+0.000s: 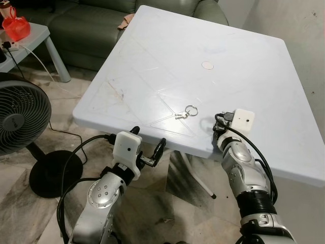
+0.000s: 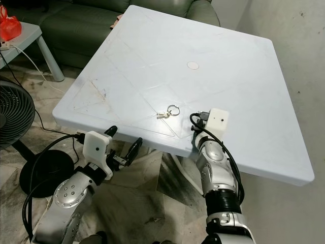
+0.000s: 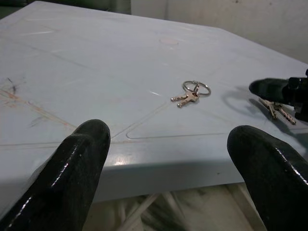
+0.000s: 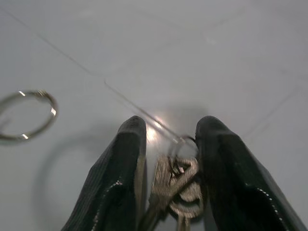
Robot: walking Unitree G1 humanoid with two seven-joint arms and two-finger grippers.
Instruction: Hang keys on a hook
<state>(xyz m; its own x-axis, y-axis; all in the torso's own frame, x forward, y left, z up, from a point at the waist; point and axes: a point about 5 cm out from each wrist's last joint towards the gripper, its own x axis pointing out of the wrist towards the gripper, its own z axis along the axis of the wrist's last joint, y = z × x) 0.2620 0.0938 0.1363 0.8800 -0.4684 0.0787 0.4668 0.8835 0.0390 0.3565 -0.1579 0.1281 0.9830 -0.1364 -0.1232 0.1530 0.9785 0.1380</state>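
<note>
A small bunch of keys on a ring lies loose on the white plastic table, close to its near edge. My right gripper rests on the tabletop just right of that ring. In the right wrist view its fingers are shut on a second bunch of keys, and the loose ring lies beside them. My left gripper is open just in front of the table's front edge, with nothing between its fingers. From the left wrist view the loose keys lie ahead on the tabletop.
A standing fan with its round base and cable stands on the floor to the left. A green sofa and a small side table with a red bag are behind. A white disc lies mid-table.
</note>
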